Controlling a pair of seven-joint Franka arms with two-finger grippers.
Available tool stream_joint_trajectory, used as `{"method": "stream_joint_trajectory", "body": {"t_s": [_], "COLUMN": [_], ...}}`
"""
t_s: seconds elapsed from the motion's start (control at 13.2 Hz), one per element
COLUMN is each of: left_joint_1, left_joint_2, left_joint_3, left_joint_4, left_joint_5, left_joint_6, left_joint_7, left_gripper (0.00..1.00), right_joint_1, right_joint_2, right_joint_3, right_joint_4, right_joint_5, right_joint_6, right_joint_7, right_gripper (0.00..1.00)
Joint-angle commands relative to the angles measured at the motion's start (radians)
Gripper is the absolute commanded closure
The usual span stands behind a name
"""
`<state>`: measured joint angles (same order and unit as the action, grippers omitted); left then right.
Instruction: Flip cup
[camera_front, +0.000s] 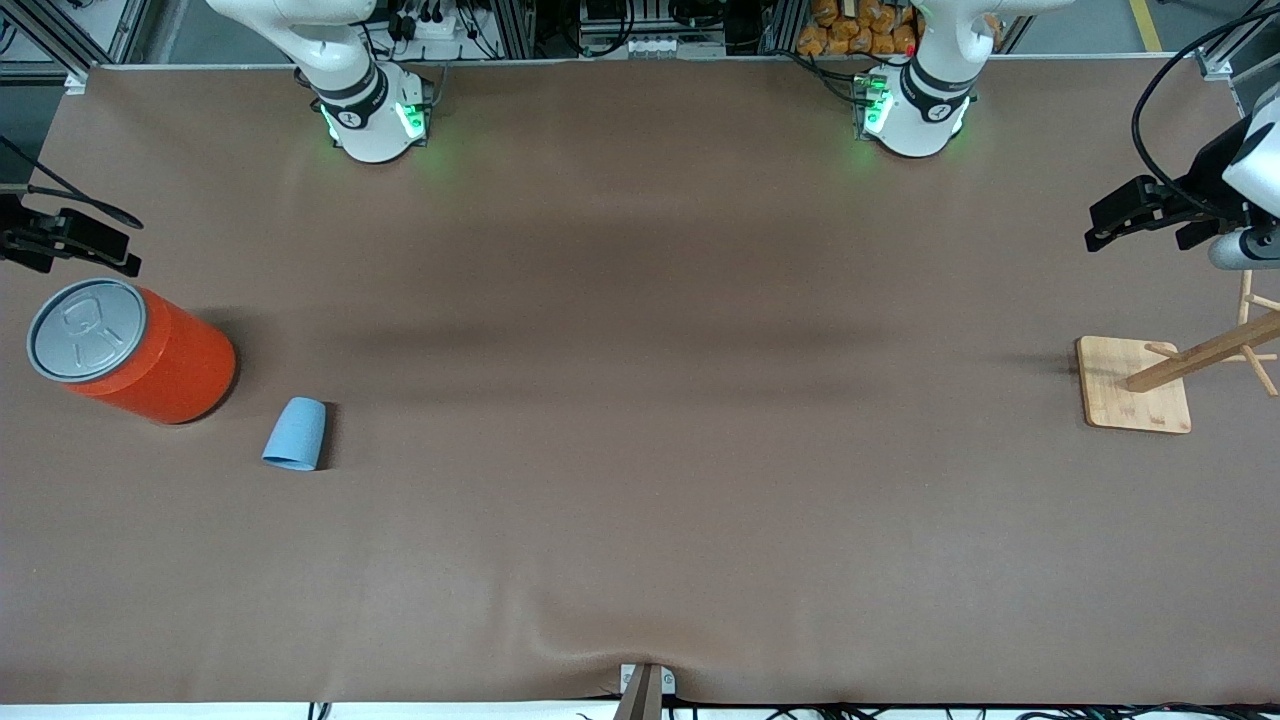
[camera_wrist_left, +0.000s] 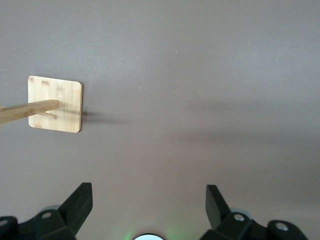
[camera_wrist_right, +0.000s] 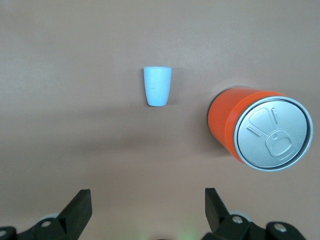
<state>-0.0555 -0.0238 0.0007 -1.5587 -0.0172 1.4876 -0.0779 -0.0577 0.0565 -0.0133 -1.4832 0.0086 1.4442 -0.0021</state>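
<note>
The light-blue cup (camera_front: 296, 434) (camera_wrist_right: 158, 86) lies on its side on the brown table toward the right arm's end, its narrow closed end pointing away from the front camera and no opening showing. It is beside the orange can and nearer the front camera than it. My right gripper (camera_front: 128, 243) (camera_wrist_right: 147, 202) hangs open and empty in the air over the table edge by the can, well apart from the cup. My left gripper (camera_front: 1092, 228) (camera_wrist_left: 149, 200) waits open and empty in the air at the left arm's end of the table.
A large orange can (camera_front: 150, 360) (camera_wrist_right: 250, 125) with a grey pull-tab top stands beside the cup. A wooden peg stand on a square bamboo base (camera_front: 1135, 385) (camera_wrist_left: 55, 102) sits at the left arm's end. Brown table covering (camera_front: 640, 400) spans between them.
</note>
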Motion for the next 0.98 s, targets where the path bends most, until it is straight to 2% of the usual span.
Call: {"method": "stream_joint_trajectory", "body": {"t_s": [0.0, 0.08, 0.3, 0.91], "left_joint_1": [0.002, 0.002, 0.003, 0.005], "left_joint_2": [0.016, 0.016, 0.016, 0.016], "left_joint_3": [-0.002, -0.002, -0.002, -0.002], "left_joint_4": [0.022, 0.022, 0.022, 0.019], "left_joint_5": [-0.014, -0.014, -0.014, -0.015], "left_joint_6": [-0.016, -0.016, -0.016, -0.016], "left_joint_7": [0.006, 0.006, 0.007, 0.012], "left_gripper": [0.0, 0.0, 0.0, 0.0], "right_joint_1": [-0.007, -0.004, -0.01, -0.008], "right_joint_2": [0.054, 0.087, 0.213, 0.411], "right_joint_3": [0.01, 0.01, 0.012, 0.012], "right_joint_4": [0.0, -0.002, -0.008, -0.094], "right_joint_5": [0.004, 0.005, 0.017, 0.01], "right_joint_6": [-0.062, -0.106, -0.072, 0.37], "right_joint_7": [-0.003, -0.001, -0.004, -0.013], "right_gripper": [0.0, 0.0, 0.0, 0.0]}}
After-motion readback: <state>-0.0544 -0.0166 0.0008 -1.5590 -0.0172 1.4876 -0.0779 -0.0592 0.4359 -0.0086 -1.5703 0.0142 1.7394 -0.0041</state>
